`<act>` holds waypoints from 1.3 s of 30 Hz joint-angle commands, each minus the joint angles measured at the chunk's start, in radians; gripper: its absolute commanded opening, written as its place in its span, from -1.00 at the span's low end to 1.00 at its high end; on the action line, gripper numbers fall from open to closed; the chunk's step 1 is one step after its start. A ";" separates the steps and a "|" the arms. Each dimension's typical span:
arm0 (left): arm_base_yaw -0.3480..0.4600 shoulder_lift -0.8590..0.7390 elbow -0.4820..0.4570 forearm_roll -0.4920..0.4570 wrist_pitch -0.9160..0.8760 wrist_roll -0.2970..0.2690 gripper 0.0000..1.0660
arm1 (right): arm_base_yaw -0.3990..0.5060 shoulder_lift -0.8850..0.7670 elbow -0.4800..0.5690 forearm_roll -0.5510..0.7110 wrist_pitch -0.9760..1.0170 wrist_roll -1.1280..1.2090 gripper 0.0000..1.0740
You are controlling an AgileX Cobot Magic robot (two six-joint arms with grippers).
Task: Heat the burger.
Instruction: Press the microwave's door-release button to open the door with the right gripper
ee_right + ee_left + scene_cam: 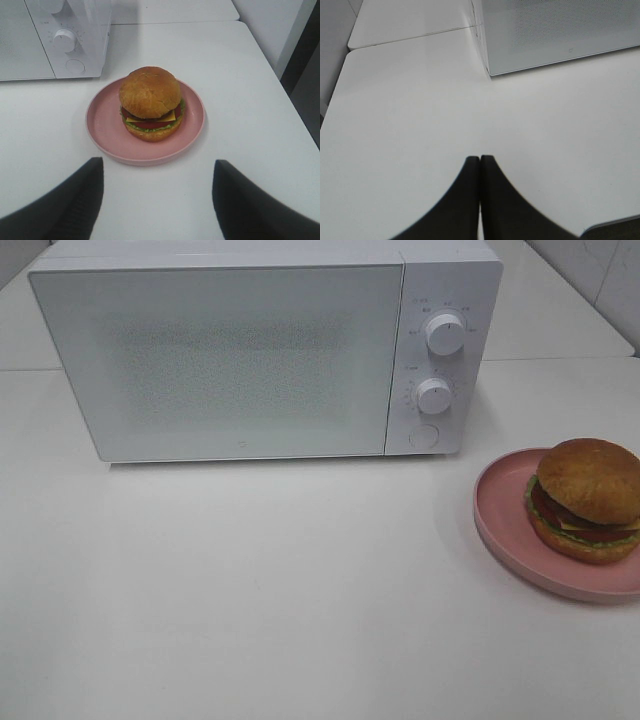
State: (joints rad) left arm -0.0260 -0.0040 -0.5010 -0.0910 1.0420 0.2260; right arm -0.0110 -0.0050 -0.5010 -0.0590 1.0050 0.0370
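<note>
Close in on the left: the left gripper (480, 159) has its 2 dark fingers pressed flat together, nothing between them, poised over bare white table (410, 110). On the right, the right gripper (157, 165) is spread wide and empty, 1 dark finger (75, 200) on each side of the wrist view, both clear of the pink plate (102, 125) just ahead of them.

And there's the burger (151, 102), sitting upright on that plate: golden-brown bun on top, yellow cheese, red tomato and green lettuce peeking out at the side. From the high camera the burger (588, 498) and its plate (500, 505) sit at the right side of the table (280, 580), with the plate cut off by the picture's right edge. Nothing is touching the burger.

Further back, the white microwave (240, 350) stands on the table with its door shut. Its control panel is on the right-hand end: 2 round knobs, the upper knob (445, 332) over the lower knob (434, 396), and 1 round button (424, 436) below them. The plate lies near the panel end of the microwave, apart from it.
</note>
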 commanded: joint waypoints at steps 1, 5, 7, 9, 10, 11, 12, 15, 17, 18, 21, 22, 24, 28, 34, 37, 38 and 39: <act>0.005 -0.024 0.003 0.000 -0.005 -0.004 -1.00 | -0.002 -0.026 0.000 -0.002 0.000 0.001 0.12; 0.005 -0.024 0.003 0.000 -0.005 -0.004 -1.00 | -0.002 -0.026 0.000 -0.002 0.000 0.001 0.12; 0.005 -0.024 0.003 0.000 -0.005 -0.004 -1.00 | -0.002 -0.026 0.000 -0.002 0.000 0.001 0.12; 0.005 -0.024 0.003 0.000 -0.005 -0.004 -1.00 | -0.002 -0.026 0.000 -0.002 0.000 0.001 0.12; 0.005 -0.024 0.003 0.000 -0.005 -0.004 -1.00 | -0.002 -0.026 0.000 -0.002 0.000 0.001 0.12; 0.005 -0.024 0.003 0.000 -0.005 -0.004 -1.00 | -0.002 -0.026 0.000 -0.002 0.000 0.001 0.12; 0.005 -0.024 0.003 0.000 -0.005 -0.004 -1.00 | -0.002 -0.026 0.000 -0.002 0.000 0.001 0.12; 0.005 -0.024 0.003 0.000 -0.005 -0.004 -1.00 | -0.002 -0.026 0.000 -0.002 0.000 0.001 0.12; 0.005 -0.024 0.003 0.000 -0.005 -0.004 -1.00 | -0.002 -0.026 0.000 -0.002 0.000 0.001 0.12; 0.005 -0.024 0.003 0.000 -0.005 -0.004 -1.00 | -0.002 -0.026 0.000 -0.002 0.000 0.001 0.12; 0.005 -0.024 0.003 0.000 -0.005 -0.004 -1.00 | -0.002 -0.026 0.000 -0.002 0.000 0.001 0.12; 0.005 -0.024 0.003 0.000 -0.005 -0.004 -1.00 | -0.002 -0.026 0.000 -0.002 0.000 0.001 0.12; 0.005 -0.024 0.003 0.000 -0.005 -0.004 -1.00 | -0.002 -0.026 0.000 -0.002 0.000 0.001 0.12; 0.005 -0.024 0.003 0.000 -0.005 -0.004 -1.00 | -0.002 -0.026 0.000 -0.002 0.000 0.001 0.12; 0.005 -0.024 0.003 0.000 -0.005 -0.004 -1.00 | -0.002 -0.026 0.000 -0.002 0.000 0.001 0.12; 0.005 -0.024 0.003 0.000 -0.005 -0.004 -1.00 | -0.002 -0.026 0.000 -0.002 0.000 0.001 0.12; 0.005 -0.024 0.003 0.000 -0.005 -0.004 -1.00 | -0.002 -0.026 0.000 -0.002 0.000 0.001 0.12; 0.005 -0.024 0.003 0.000 -0.005 -0.004 -1.00 | -0.002 -0.026 0.000 -0.002 0.000 0.001 0.12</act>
State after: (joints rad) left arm -0.0260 -0.0040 -0.5010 -0.0910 1.0420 0.2260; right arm -0.0110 -0.0050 -0.5010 -0.0590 1.0050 0.0370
